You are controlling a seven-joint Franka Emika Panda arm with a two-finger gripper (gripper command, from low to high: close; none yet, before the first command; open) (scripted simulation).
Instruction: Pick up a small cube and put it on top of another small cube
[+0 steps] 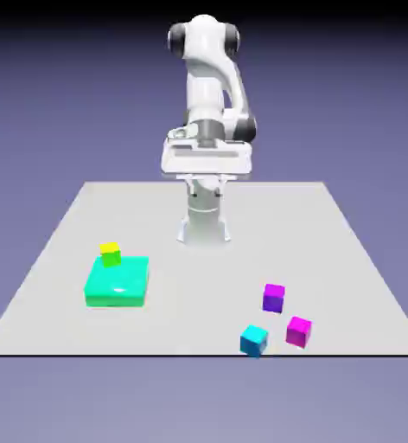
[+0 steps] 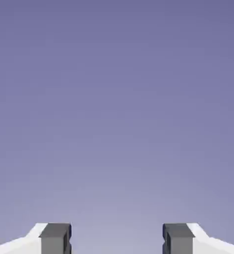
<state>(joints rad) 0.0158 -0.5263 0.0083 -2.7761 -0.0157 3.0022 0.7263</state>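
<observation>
Cube (image 1: pixel 254 341), cyan, at the desk's (image 1: pixel 199 285) near edge, looks light and stiff, so I'd take opposite side faces gently at mid-height; my pincer (image 2: pixel 117 239) is spread.

Exterior view: from above and well back, you face the arm (image 1: pixel 206 86) at twelve o'clock, across the whole table (image 1: pixel 173 320). Hand view: you look closely along the gripper (image 2: pixel 117 239), fingertips at seven and five (image 2: pixel 54 243). Both share gripper and backdrop (image 2: pixel 117 99).
</observation>
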